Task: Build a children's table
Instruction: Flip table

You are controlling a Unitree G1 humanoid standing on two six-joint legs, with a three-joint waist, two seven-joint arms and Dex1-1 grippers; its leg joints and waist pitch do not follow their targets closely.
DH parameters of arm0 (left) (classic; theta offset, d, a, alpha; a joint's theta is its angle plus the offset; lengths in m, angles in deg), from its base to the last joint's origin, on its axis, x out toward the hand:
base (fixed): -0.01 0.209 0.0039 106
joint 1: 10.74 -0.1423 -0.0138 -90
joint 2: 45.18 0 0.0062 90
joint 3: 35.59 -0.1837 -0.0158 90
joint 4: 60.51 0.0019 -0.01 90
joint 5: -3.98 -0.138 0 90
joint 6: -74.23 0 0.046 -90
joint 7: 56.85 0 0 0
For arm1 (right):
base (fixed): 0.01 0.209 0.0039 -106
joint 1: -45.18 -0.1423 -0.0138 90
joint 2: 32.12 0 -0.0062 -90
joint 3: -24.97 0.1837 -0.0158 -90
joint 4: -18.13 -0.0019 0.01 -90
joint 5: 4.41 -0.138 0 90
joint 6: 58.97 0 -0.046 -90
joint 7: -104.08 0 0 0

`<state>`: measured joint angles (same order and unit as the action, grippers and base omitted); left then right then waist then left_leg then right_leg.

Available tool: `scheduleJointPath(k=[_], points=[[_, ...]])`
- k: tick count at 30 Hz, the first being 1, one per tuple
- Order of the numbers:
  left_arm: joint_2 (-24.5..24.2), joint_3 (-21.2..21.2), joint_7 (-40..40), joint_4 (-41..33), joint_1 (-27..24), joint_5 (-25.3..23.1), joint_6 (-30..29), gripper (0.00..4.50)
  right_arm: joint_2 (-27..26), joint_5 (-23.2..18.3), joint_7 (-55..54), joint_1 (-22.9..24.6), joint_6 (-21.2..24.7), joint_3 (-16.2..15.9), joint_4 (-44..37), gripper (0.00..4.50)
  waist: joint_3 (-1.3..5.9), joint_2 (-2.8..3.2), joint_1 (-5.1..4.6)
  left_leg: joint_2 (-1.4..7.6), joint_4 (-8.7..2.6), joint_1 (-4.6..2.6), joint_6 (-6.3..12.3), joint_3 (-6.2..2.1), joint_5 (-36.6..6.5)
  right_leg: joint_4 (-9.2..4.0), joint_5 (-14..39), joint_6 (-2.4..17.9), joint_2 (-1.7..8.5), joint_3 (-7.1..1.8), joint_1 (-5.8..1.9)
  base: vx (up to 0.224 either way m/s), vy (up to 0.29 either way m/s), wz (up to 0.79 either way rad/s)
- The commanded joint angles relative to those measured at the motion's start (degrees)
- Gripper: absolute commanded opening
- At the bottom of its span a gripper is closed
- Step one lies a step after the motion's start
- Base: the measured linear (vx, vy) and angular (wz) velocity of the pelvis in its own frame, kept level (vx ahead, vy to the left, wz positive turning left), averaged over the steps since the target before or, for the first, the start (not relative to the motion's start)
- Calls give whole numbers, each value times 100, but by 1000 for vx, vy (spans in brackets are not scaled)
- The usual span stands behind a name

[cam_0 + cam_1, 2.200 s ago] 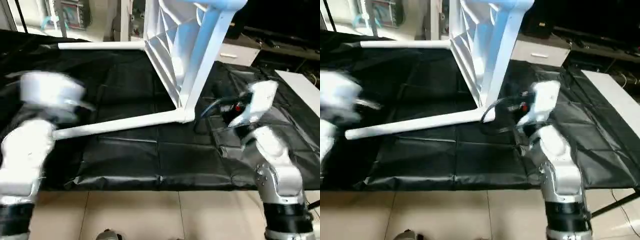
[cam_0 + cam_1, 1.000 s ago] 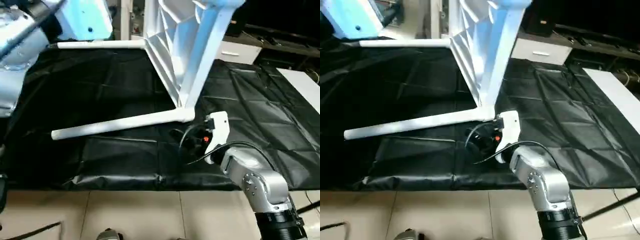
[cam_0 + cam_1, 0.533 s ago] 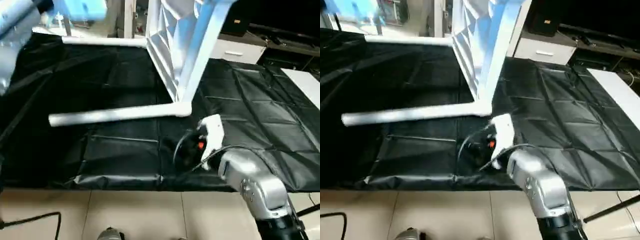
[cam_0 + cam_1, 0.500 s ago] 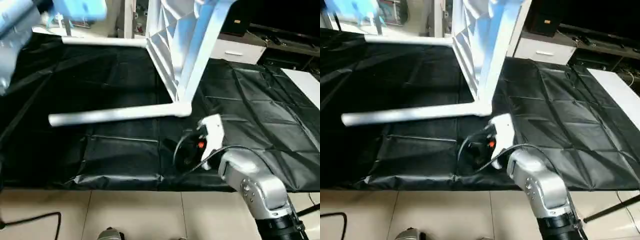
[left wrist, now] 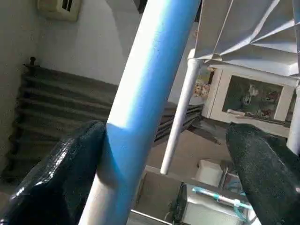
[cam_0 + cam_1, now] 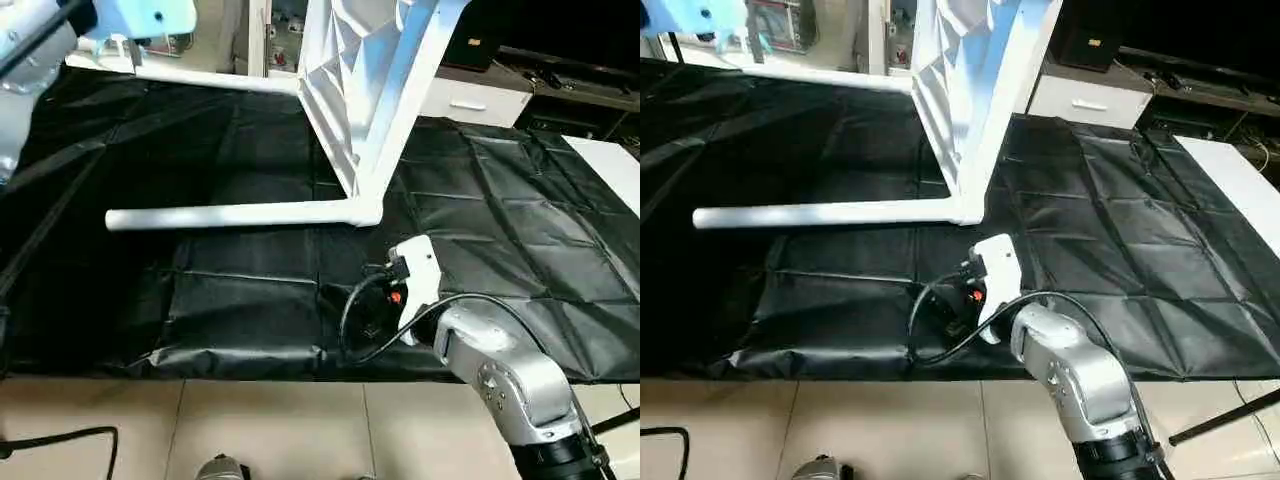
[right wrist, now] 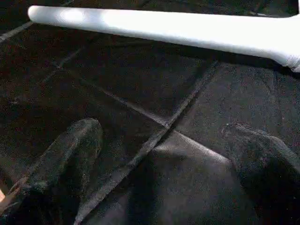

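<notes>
Table top [image 6: 352,80]: white, tipped on edge, ribbed underside facing 9 o'clock, rising out of frame at 12 o'clock.
Near leg [image 6: 235,214]: lying on the black cloth, running from the top's low corner toward 9 o'clock, free end blunt.
Far leg [image 6: 210,78]: level, reaching from the top toward 10 o'clock.
Top's edge [image 6: 405,85]: slanting up from the low corner toward 1 o'clock.
Black cloth [image 6: 520,240]: creased, covering the work table, front edge along the tiled floor [image 6: 270,430].
Right arm [image 6: 500,375]: silver, at 5 o'clock, white wrist housing and looped black cable just below the low corner.
Left arm [image 6: 40,50]: at 10 o'clock, raised, pale blue housing near the far leg's end.
Cabinet [image 6: 470,100]: white, at 1 o'clock behind the cloth.
</notes>
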<state>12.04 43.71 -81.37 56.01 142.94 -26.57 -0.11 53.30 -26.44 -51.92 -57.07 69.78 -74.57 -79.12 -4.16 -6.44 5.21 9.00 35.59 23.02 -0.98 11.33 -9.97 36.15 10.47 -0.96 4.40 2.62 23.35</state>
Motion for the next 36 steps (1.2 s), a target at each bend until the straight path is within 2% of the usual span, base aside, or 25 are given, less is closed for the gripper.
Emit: scheduleJointPath(k=[1,3,4,5,6,8,10,11,13,16,17,19,21,22,26,31,36], points=[[75,-31,-86,56,-167,73,32,450,69,65,-32,39,1,21,-149,444,374,258,-5,462,-593,-319,-1133,-355,-2898,-414,1742,842,531,-258,-1,0,0,0],[59,57,-63,-40,-279,173,44,450,68,77,-48,36,1,20,-158,444,374,243,-11,468,-598,-317,-1118,-358,-2907,-421,1794,830,528,-256,3,0,0,0],[60,74,-60,-57,-296,197,49,450,67,79,-50,35,1,21,-159,444,367,255,-14,470,-606,-307,-1124,-367,-2921,-414,1800,840,531,-255,-1,0,0,0],[63,171,-61,-200,-398,295,-30,450,80,98,-43,39,11,3,-183,444,372,215,-20,469,-603,-308,-1115,-359,-2913,-416,1812,834,524,-251,0,0,0,0],[65,195,-72,-239,-424,321,-62,450,85,105,-39,41,14,-2,-191,444,368,236,-19,471,-605,-308,-1120,-360,-2894,-412,1814,845,531,-254,3,0,0,0],[61,233,-78,-328,-478,361,-69,450,88,121,-28,41,18,-13,-193,444,368,219,-20,465,-599,-322,-1112,-351,-2913,-424,1873,830,524,-255,17,0,0,0],[57,296,-66,-476,-571,399,-73,450,98,153,-13,31,2,-33,-186,444,368,227,-15,466,-600,-320,-1112,-354,-2913,-425,1904,819,531,-257,17,0,0,0],[65,372,-22,-620,-669,448,-52,450,100,180,-23,24,-3,-38,-179,444,371,208,-19,465,-598,-318,-1105,-350,-2896,-426,1898,809,524,-255,17,0,0,0],[60,416,37,-708,-730,451,-43,450,102,208,-40,16,-14,-45,-169,444,370,219,-18,464,-602,-318,-1109,-349,-2878,-419,1877,811,523,-255,19,0,0,0],[55,552,129,-966,-903,528,-87,450,102,238,-54,6,-25,-42,-165,444,386,215,-19,466,-601,-304,-1110,-341,-2700,-388,1658,838,515,-251,-6,0,0,0],[64,636,152,-1103,-999,612,-115,450,101,242,-51,4,-31,-45,-168,444,393,182,-20,463,-596,-314,-1099,-325,-2628,-383,1561,847,500,-244,-2,0,0,0],[67,714,168,-1278,-1128,662,-175,450,100,254,-48,5,-34,-65,-173,444,390,194,-20,463,-602,-301,-1103,-328,-2542,-364,1476,876,504,-240,-19,0,0,0],[79,741,197,-1404,-1214,659,-171,450,106,264,-30,2,-41,-87,-171,444,389,151,-24,454,-590,-301,-1071,-302,-2465,-374,1466,860,493,-244,-17,0,0,0],[102,764,218,-1459,-1245,688,-144,450,108,272,-21,-7,-44,-98,-166,444,387,150,-19,452,-589,-295,-1054,-306,-2413,-374,1500,846,500,-245,-26,0,0,0],[178,840,373,-1631,-1292,737,11,450,111,302,21,-41,-46,-109,-159,444,387,145,-20,454,-590,-296,-1056,-310,-2453,-385,1587,811,499,-244,-20,0,0,0],[266,941,410,-1850,-1425,904,10,450,140,327,60,-38,-40,-101,-175,444,379,111,-25,451,-581,-297,-1039,-323,-2588,-417,1922,736,514,-251,-8,0,0,0],[323,981,262,-2092,-1688,1036,-118,450,171,341,76,-24,-24,-127,-195,444,382,108,-33,444,-581,-299,-1051,-313,-2597,-419,1891,708,491,-248,10,0,0,0]])
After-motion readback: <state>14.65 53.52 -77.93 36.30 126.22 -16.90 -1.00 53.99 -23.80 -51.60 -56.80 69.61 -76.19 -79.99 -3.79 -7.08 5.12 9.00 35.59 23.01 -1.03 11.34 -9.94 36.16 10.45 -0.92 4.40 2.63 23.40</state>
